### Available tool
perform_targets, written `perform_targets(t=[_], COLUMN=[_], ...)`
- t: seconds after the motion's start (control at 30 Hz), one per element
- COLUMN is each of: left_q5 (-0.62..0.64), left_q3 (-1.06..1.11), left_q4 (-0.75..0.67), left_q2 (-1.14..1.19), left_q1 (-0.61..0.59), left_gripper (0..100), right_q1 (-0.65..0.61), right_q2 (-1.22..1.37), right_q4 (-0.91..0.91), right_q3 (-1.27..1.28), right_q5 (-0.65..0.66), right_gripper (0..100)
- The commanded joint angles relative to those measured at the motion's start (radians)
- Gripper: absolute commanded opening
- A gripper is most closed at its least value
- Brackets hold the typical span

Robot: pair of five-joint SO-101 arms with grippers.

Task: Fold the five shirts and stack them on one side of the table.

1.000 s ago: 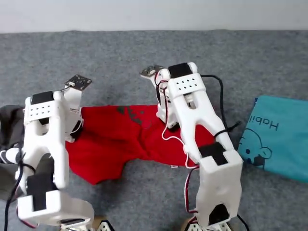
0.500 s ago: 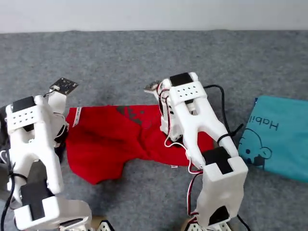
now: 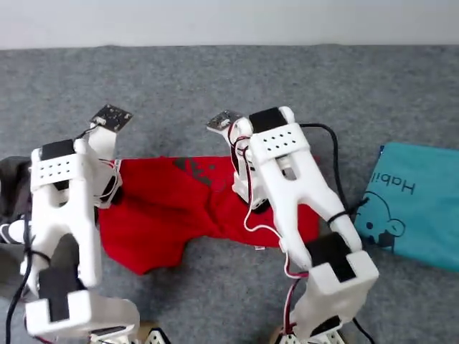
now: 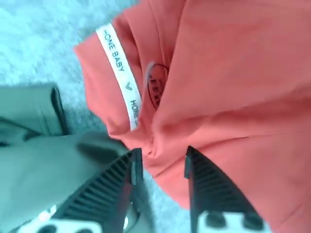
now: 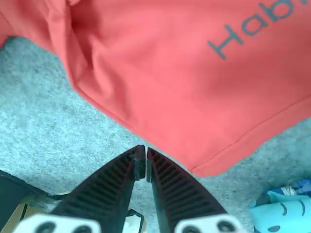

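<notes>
- The red shirt (image 3: 179, 208) lies rumpled in the middle of the table (image 3: 215, 93). Its collar end points to 9 o'clock and one lobe hangs toward 7 o'clock.
- My left gripper (image 4: 159, 162) sits at that collar end. Its jaws are apart, with a bunched bit of the neck hem between them, close to the white label (image 4: 119, 73). I judge this a loose straddle, not a firm pinch.
- My right gripper (image 5: 146, 162) is at the shirt's 4 o'clock part. Its jaws are pressed together on nothing, and the tips are just off the hem, over bare carpet.
- Half a second ago my left arm was swung out toward 9 o'clock, the collar stayed where it was and the label was on show. Now the arm is back in toward 3 o'clock and covers that corner.
- My right arm has moved toward 6 o'clock.
- The shirt's outline is nearly the same as a second ago, so little has been flattened. I judge that this fold has still to begin.
- A teal shirt (image 3: 416, 208) lies at 3 o'clock and a dark garment (image 3: 11, 186) at 9 o'clock, the teal one well apart and the dark one right up against the collar end.
</notes>
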Motion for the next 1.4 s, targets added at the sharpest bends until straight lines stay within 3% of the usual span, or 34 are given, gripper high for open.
perform_targets(t=[0.0, 0.13, 0.3, 0.83, 0.97, 1.37], left_q5=[0.012, 0.011, -0.032, -0.245, -0.252, -0.442], left_q3=[-0.012, -0.012, -0.013, -0.094, -0.108, -0.148], left_q4=[-0.037, -0.066, -0.034, 0.135, 0.132, 0.213], left_q2=[0.057, 0.121, 0.129, 0.068, 0.069, 0.069], left_q1=[0.009, 0.011, 0.011, -0.077, -0.075, -0.118], left_gripper=[16, 13, 0, 1, 1, 1], right_q1=[0.004, 0.004, 0.004, 0.002, 0.001, -0.002], right_q2=[-0.096, -0.116, -0.124, -0.114, -0.114, -0.114], right_q4=[0.035, 0.035, 0.035, 0.027, 0.028, 0.035], right_q3=[0.029, 0.068, 0.071, 0.071, 0.071, 0.071], right_q5=[-0.009, -0.011, -0.011, -0.005, -0.005, -0.005], right_gripper=[1.4, 1.4, 1.4, 1.4, 1.4, 1.4])
